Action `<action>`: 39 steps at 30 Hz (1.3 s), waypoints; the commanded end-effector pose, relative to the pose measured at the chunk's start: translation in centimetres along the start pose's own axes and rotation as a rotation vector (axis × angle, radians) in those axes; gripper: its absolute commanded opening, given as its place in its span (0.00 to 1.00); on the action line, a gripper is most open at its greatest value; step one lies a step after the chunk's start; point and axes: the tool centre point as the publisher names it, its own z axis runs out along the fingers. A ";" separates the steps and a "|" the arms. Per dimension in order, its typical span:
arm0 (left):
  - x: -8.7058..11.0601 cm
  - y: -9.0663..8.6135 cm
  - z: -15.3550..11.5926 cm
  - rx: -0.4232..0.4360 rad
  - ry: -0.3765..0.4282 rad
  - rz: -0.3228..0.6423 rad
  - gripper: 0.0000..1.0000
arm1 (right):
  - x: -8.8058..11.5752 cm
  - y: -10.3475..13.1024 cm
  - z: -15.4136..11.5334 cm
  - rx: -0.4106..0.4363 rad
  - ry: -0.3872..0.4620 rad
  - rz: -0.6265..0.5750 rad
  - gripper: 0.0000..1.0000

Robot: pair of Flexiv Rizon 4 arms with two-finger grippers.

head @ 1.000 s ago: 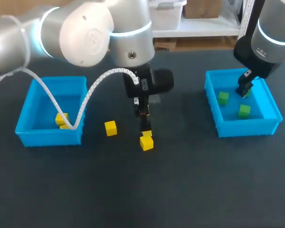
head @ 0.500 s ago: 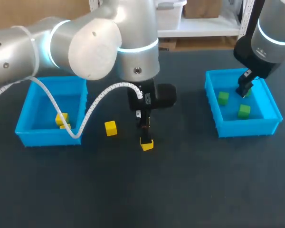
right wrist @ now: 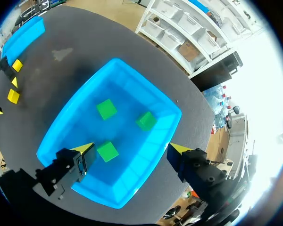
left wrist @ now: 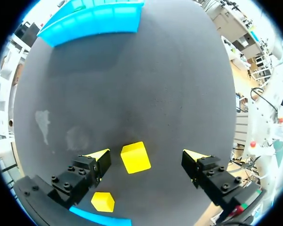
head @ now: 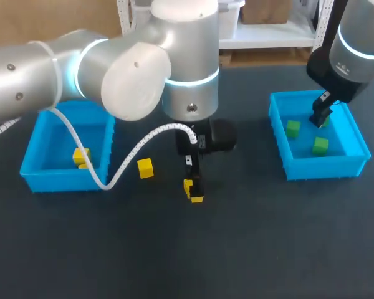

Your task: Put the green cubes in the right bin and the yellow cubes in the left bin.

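Small, bright yellow cube (head: 192,190) just below the centre of the head frame, flat on the dark table (head: 249,249). Equal-sided, so no long axis to name; seen from the left wrist, turned a little askew to the line between the fingers. Lies between the yellow tips of the left gripper (left wrist: 149,155) with a gap on each side — fingers spread, gripping nothing.

Coming in from the left edge of the frame, the left arm (head: 112,75), elbow bulking across the upper middle, wrist pointing straight down over the cube.

Left of centre, a second yellow cube (head: 145,168), apart from the first and near the left bin (head: 34,171). Inside that bin, more yellow cubes (head: 81,157).

At the right of the frame, the right bin (head: 318,169) with green cubes (right wrist: 106,109) in it — three by the right wrist view. Above that bin, the right gripper (right wrist: 131,149), fingers wide apart, holding nothing.
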 end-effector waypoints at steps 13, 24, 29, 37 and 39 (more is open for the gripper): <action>1.4 0.0 2.3 -0.047 -0.001 -0.024 1.00 | 0.1 0.0 0.0 0.002 -0.003 0.001 1.00; 1.4 1.0 2.2 -0.070 -0.022 -0.054 0.00 | 0.1 0.0 0.0 0.002 -0.003 0.001 1.00; 1.9 1.8 1.6 -0.089 -0.031 -0.085 0.00 | 0.1 0.0 0.0 0.002 -0.003 0.001 1.00; 3.0 3.2 -1.0 -0.136 -0.057 -0.127 0.00 | 0.1 0.0 0.0 0.002 -0.003 0.001 1.00; 3.2 3.6 -1.8 -0.146 -0.065 -0.137 0.00 | 0.1 0.0 0.0 0.002 -0.003 0.001 1.00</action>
